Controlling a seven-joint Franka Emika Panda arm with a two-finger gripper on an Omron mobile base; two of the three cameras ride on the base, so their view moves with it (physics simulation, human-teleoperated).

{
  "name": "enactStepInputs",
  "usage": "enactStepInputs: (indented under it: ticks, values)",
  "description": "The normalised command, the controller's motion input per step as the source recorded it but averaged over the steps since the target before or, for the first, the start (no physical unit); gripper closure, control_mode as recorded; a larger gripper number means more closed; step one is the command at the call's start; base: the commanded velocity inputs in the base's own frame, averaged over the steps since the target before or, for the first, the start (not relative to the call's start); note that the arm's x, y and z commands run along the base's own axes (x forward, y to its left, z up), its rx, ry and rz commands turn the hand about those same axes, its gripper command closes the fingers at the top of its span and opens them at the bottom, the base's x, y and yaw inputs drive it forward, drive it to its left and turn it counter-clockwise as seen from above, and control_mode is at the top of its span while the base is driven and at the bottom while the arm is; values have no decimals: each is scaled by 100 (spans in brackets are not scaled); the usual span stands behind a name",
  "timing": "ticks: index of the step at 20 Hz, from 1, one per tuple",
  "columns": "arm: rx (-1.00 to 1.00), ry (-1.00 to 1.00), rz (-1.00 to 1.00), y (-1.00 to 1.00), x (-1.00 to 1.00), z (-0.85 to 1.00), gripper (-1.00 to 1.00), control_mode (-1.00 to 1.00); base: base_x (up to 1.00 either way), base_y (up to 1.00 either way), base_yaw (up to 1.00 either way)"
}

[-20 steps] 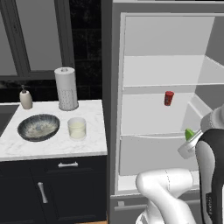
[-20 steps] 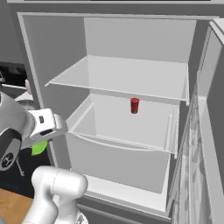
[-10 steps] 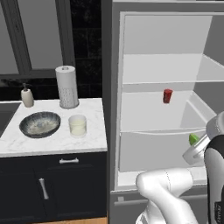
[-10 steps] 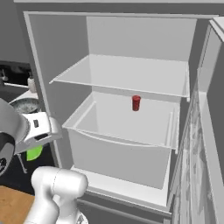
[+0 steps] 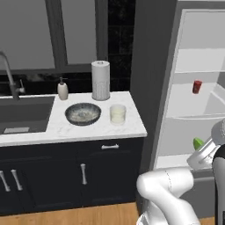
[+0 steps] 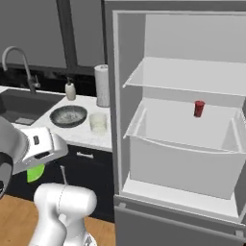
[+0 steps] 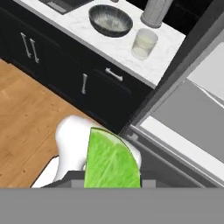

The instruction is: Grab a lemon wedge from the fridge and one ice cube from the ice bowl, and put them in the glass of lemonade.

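Gripper clamped on lemon wedge, bottom centre of hand view; wedge green-yellow, curved rind toward right. Same wedge shows lower right of left base view, outside open fridge.

Key relation: glass of lemonade lies top centre-right of hand view, well apart from wedge, on counter; ice bowl just beside glass, toward upper left.

No readable brands, labels or writing.

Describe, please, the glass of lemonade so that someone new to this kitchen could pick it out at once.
Start at the white marble counter between the sink and the open fridge. Near its fridge end, just right of the ice bowl and in front of the paper-towel roll, stands the glass of lemonade. It alone is clear, a short tumbler of pale yellowish liquid.
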Motion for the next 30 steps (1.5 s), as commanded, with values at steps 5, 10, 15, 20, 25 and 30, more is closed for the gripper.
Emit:
enactStepInputs:
  ticks: [5,10,15,20,25,30]
  values:
    - [0,0,0,0,0,0,100,100,60,98,-20]
    - [0,0,0,0,0,0,100,100,57,72,-29]
    - [0,0,0,0,0,0,100,100,46,7,-32]
    - [0,0,0,0,0,0,100,100,59,20,-23]
    - [0,0,0,0,0,0,100,100,51,70,-26]
    - [0,0,0,0,0,0,100,100,48,73,-26]
